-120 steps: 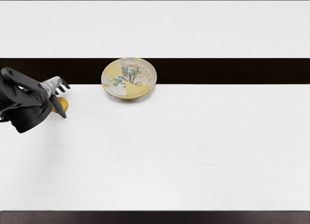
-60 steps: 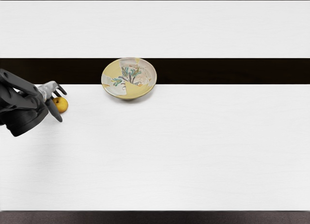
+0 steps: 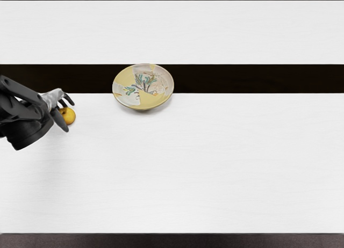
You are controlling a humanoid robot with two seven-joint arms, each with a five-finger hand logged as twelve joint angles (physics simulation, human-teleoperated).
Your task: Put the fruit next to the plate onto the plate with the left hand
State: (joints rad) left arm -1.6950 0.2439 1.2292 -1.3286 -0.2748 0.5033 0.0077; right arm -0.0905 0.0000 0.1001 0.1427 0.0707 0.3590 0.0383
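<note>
Nearby, round yellow fruit (image 3: 69, 116), shallow painted plate (image 3: 143, 86), dark left robot hand (image 3: 55, 106)

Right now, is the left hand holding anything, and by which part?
Nothing is gripped yet. The left hand has its fingers spread beside the fruit, at its left side; it sits on the table.

the hand (image 3: 52, 104) is grey with black fingertips, on a black arm. the fruit (image 3: 69, 116) just beside the hand is yellow-orange. the plate (image 3: 129, 79), farther from the hand, is yellow with green leaves and pale patches. the table (image 3: 204, 162) is white.
</note>
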